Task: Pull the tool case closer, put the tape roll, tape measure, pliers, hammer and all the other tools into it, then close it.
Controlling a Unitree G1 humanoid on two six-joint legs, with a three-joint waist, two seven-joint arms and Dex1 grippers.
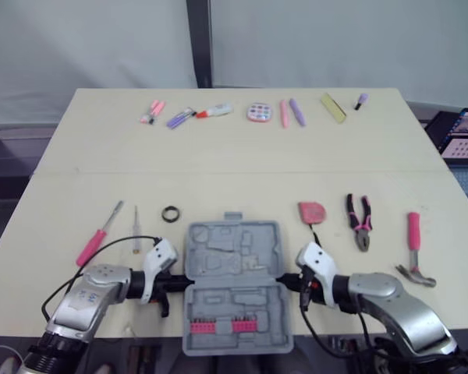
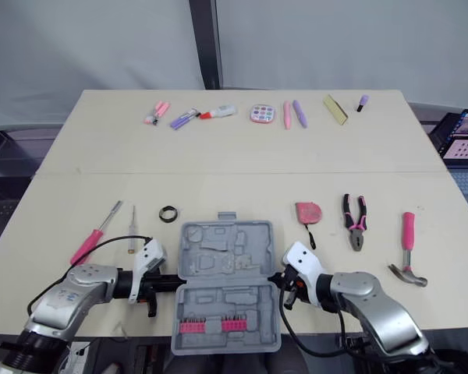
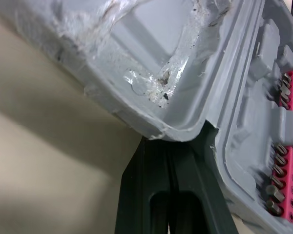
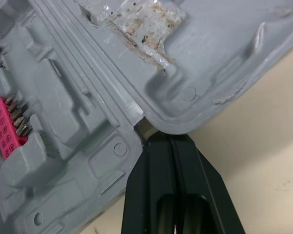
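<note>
The grey tool case point(image 1: 234, 269) lies open at the table's front centre, with pink bit racks point(image 1: 222, 326) in its near half. My left gripper point(image 1: 186, 279) is shut, its tips point(image 3: 168, 144) pushed against the case's left hinge notch. My right gripper point(image 1: 283, 278) is shut too, tips point(image 4: 170, 137) at the right hinge notch. Left of the case lie a pink screwdriver point(image 1: 99, 234), a thin screwdriver point(image 1: 136, 229) and a black tape roll point(image 1: 170, 213). To its right lie a pink tape measure point(image 1: 312, 211), pliers point(image 1: 359, 221) and a pink-handled hammer point(image 1: 414, 249).
A row of pens, markers and small items point(image 1: 257, 111) lies along the table's far edge. A laptop point(image 1: 462, 134) stands off the table's right side. The case's near edge reaches the table's front edge.
</note>
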